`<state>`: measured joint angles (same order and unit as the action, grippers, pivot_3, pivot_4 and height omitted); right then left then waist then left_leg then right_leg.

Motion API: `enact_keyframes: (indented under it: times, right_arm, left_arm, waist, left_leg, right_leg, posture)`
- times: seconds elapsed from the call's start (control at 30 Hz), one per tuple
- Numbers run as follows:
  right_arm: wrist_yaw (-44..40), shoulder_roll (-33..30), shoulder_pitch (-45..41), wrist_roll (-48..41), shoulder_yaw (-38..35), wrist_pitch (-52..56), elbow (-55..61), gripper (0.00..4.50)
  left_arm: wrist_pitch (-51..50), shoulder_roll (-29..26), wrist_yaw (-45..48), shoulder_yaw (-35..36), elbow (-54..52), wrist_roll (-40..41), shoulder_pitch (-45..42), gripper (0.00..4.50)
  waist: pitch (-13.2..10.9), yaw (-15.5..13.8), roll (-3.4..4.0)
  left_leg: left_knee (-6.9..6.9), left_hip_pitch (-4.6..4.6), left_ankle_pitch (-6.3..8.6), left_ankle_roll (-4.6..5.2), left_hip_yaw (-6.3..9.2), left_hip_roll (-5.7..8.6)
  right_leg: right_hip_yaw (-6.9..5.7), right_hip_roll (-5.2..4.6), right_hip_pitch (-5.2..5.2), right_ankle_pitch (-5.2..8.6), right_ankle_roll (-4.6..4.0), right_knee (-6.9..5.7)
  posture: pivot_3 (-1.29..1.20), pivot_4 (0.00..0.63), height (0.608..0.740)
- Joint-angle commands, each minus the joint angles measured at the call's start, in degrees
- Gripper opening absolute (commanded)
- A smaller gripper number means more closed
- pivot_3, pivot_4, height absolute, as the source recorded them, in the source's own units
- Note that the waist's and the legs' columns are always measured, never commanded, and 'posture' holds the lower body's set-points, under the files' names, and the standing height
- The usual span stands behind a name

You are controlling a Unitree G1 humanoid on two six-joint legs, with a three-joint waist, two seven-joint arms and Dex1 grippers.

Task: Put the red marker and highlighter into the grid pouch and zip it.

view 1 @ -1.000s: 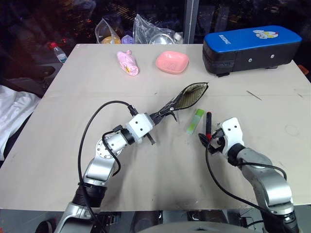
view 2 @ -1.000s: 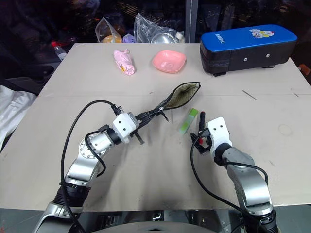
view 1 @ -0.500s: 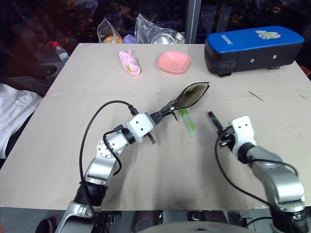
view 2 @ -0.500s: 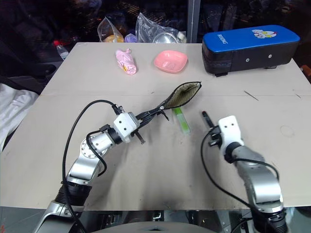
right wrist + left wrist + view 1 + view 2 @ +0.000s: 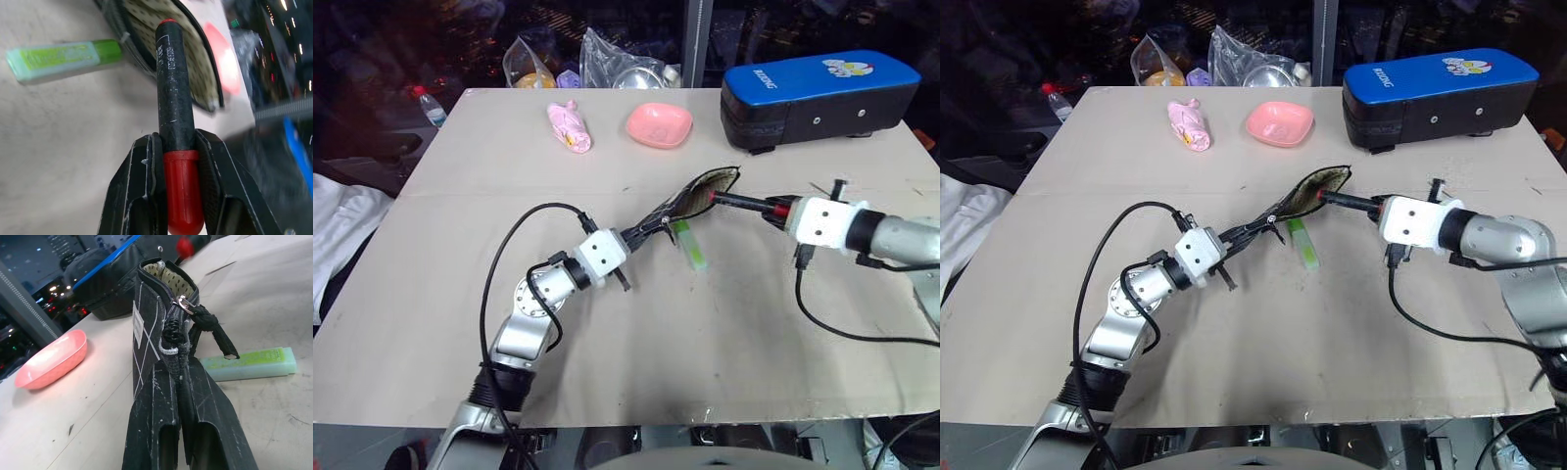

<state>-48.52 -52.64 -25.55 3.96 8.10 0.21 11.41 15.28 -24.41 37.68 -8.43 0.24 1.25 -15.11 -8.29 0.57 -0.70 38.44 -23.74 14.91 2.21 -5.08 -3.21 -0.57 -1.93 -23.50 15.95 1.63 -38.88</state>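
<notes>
Stereo and wrist views during the loading step. The right gripper (image 5: 781,208) is clamped on the marker (image 5: 744,204) at its red end, having swung it over to the pouch from near the highlighter, where it already held it a second ago; the black barrel now points at the pouch's open mouth, its tip at or just inside the rim, though how deep cannot be told. The left gripper (image 5: 177,382) is closed on the zipper end of the pouch and holds it raised and edge-on, mouth turned toward the right arm, as it did a second ago. The highlighter has not shifted in the same interval: it still lies flat on the tabletop just below the pouch, near the dangling zipper pull (image 5: 208,323), and is not yet gripped. By this reading the first of two insertions is about to finish, with the highlighter and the zipping left to do; a slight misalignment could catch the marker on the fabric rim. The tabletop is a pale beige board with faint scuffs and a seam across its width. At its far edge sit a pink bowl (image 5: 660,124), a pink wrapped object (image 5: 570,126) and a blue-and-black hard case (image 5: 818,96); crumpled clear bags (image 5: 607,64) and a small bottle (image 5: 429,105) lie beyond the edge. The room behind is dark, with scattered points of light, and white cloth (image 5: 342,230) lies to the left.
</notes>
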Motion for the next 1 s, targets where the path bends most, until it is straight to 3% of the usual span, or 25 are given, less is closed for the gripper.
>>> enact_keyframes:
  times: [0.03, 0.27, 0.53, 0.6, 0.67, 0.73, 0.8, 0.83, 1.0]
  right_arm:
    - [-2.8, 0.1, -4.7, 2.4, 2.0, -8.6, -5.1, 0.28]
    - [-6.5, 3.5, -15.1, 7.7, 8.6, -21.0, -16.8, 0.28]
    - [-8.0, 11.4, -25.2, 11.5, 13.7, -26.4, -24.6, 0.28]
    - [-8.1, 12.6, -26.2, 11.9, 13.7, -26.3, -25.7, 1.4]
    - [-8.4, 12.9, -26.5, 11.7, 13.2, -25.5, -26.0, 2.19]
    - [-8.9, 12.2, -26.1, 8.8, 10.2, -22.3, -23.7, 3.42]
    - [-10.6, 10.9, -25.0, 3.1, 6.1, -15.4, -19.4, 4.21]
    - [-11.4, 10.7, -24.4, 0.5, 4.6, -11.4, -17.1, 4.45]
    - [-10.3, 12.0, -18.8, -12.0, -2.5, 12.0, -3.6, 4.45]
  left_arm:
    - [2.0, -0.4, 1.0, -0.3, -1.2, 0.2, -1.2, 0.0]
    - [3.9, -1.8, 3.8, -1.1, -1.1, 0.6, -2.6, 0.0]
    - [5.9, -2.1, 8.1, -1.8, 0.5, 2.0, -5.5, 0.0]
    - [5.7, -1.9, 8.6, -1.5, 1.0, 2.5, -6.1, 0.0]
    - [5.2, -1.7, 8.5, -1.0, 1.5, 2.9, -6.5, 0.0]
    - [3.2, -1.0, 6.7, 0.5, 1.8, 3.3, -6.4, 0.0]
    - [1.1, -0.2, 4.9, 1.6, 1.1, 3.9, -5.4, 0.0]
    - [0.6, -0.1, 4.6, 1.8, 0.6, 4.0, -4.9, 0.0]
    - [-2.6, 0.5, 1.8, 3.4, -1.1, 4.5, -3.4, 0.0]
  waist:
    - [0.0, -0.2, -0.01]
    - [0.0, -0.1, 0.01]
    - [0.0, 0.0, 0.02]
    - [0.0, -0.2, 0.02]
    - [0.0, -0.3, 0.02]
    - [0.0, -0.4, 0.02]
    - [-0.1, -0.5, 0.07]
    - [-0.1, -0.5, 0.07]
    - [0.0, -0.4, 0.06]
  left_leg:
    - [0.01, -0.01, -0.09, -0.15, -0.01, 0.0]
    - [0.03, 0.02, -0.11, -0.18, -0.12, -0.02]
    - [0.03, 0.02, -0.12, -0.2, -0.17, -0.08]
    - [0.04, 0.0, -0.12, -0.2, -0.18, -0.07]
    - [0.05, 0.0, -0.12, -0.2, -0.21, -0.07]
    - [0.08, -0.01, -0.12, -0.2, -0.23, -0.06]
    - [0.09, -0.02, -0.12, -0.19, -0.23, -0.06]
    - [0.09, -0.03, -0.12, -0.19, -0.23, -0.07]
    - [0.07, -0.02, -0.12, -0.2, -0.06, -0.12]
  right_leg:
    - [0.0, -0.02, 0.0, 0.0, 0.0, 0.02]
    - [0.05, -0.04, -0.01, 0.0, 0.0, -0.01]
    - [0.05, -0.03, -0.05, 0.0, 0.0, -0.04]
    - [0.04, -0.06, -0.05, 0.0, 0.0, -0.04]
    - [0.05, -0.08, -0.05, 0.0, 0.0, -0.04]
    - [0.06, -0.09, -0.05, 0.0, 0.0, -0.04]
    - [0.06, -0.1, -0.05, -0.01, 0.0, -0.06]
    - [0.07, -0.12, -0.06, -0.01, 0.0, -0.07]
    - [0.02, -0.15, -0.03, -0.01, 0.0, -0.1]
  posture:
    - [0.0, 0.15, 0.737]
    - [0.0, 0.15, 0.737]
    - [0.0, 0.15, 0.737]
    - [0.0, 0.15, 0.737]
    - [0.0, 0.15, 0.737]
    - [0.0, 0.15, 0.737]
    - [0.0, 0.15, 0.737]
    - [0.0, 0.15, 0.737]
    - [0.0, 0.15, 0.737]
